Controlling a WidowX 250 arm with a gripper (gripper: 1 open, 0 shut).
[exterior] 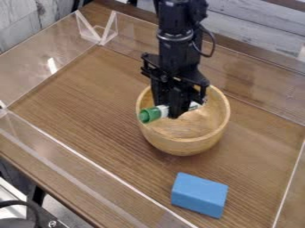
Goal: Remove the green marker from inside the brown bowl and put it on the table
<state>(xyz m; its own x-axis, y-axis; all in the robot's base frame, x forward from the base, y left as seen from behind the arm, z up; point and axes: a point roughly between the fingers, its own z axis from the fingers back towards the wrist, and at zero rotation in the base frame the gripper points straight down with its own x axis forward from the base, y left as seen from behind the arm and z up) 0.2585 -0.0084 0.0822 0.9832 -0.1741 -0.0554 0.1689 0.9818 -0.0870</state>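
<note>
Pointing straight down, the fingers (174, 108) were clamped on the marker (155, 113), holding it level above the bowl (202, 134) on the desk (84, 107).

1. I am seeing the bowl (186, 132) sitting mid-table (84, 98).
2. The marker (155, 113) is lying over the bowl's left rim, in the gripper (174, 110).
3. The block (198, 193) is lying nearer me, right of the bowl.

One green marker (155, 113), one brown bowl (184, 127), one blue block (198, 192) — on one table (84, 107).
</note>
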